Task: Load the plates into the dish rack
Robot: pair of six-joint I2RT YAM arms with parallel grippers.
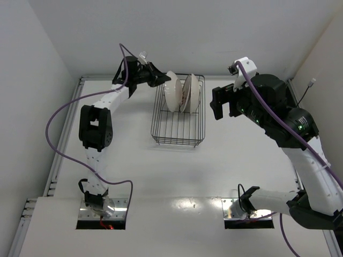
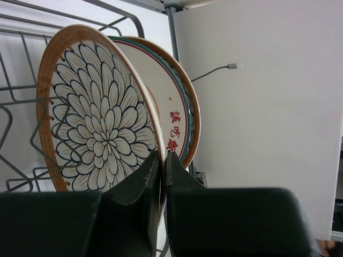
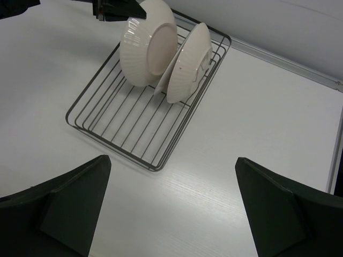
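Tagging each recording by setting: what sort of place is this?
Probably a lab test cell, not a kitchen: a plain white table boxed in by white walls, two arms bolted at its edge, and a rack holding plates.

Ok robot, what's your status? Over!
Left gripper shut on petal plate, standing in dish rack. Right gripper open, empty. Nothing in the way.

Dark fingers of the left gripper (image 2: 163, 160), pinched over its rim, hide the lower edge of the petal-patterned plate (image 2: 102, 123) in the left wrist view. The second plate (image 2: 174, 107) behind shows only a crescent, its red lettering half covered. The right gripper (image 3: 172, 159), jaws apart, is cropped by its own view's bottom edge.
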